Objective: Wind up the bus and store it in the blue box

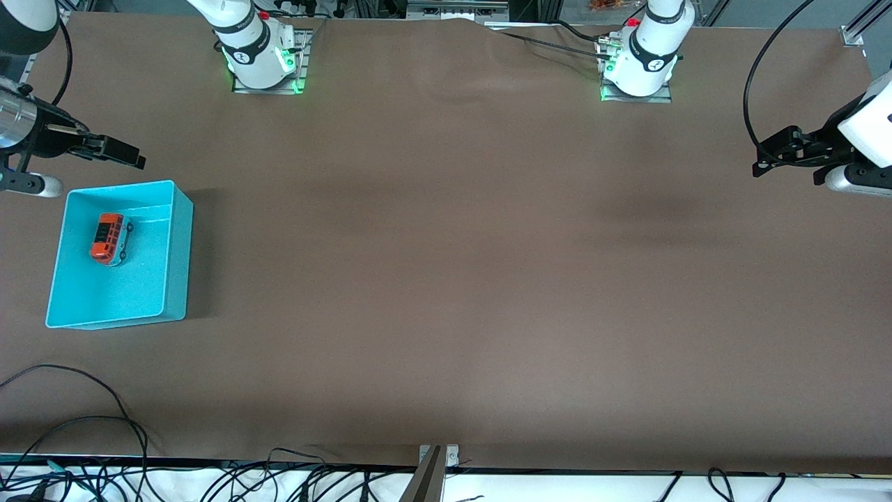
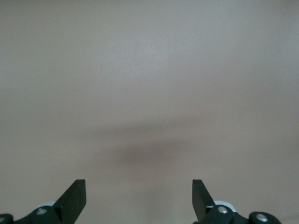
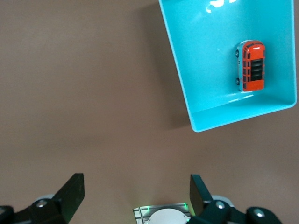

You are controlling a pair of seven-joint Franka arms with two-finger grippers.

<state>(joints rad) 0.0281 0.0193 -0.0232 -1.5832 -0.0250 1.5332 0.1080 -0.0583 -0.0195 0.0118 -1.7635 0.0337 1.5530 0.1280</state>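
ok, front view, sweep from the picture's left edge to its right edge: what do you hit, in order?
right gripper, open, above the table by the blue box, which holds the bus → right arm's base → left arm's base → left gripper, open over bare table.

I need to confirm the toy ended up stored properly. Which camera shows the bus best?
The right wrist view: the bus appears large from directly above, lying inside the blue box by one end wall. The front view shows it smaller. The left wrist view shows only bare table.
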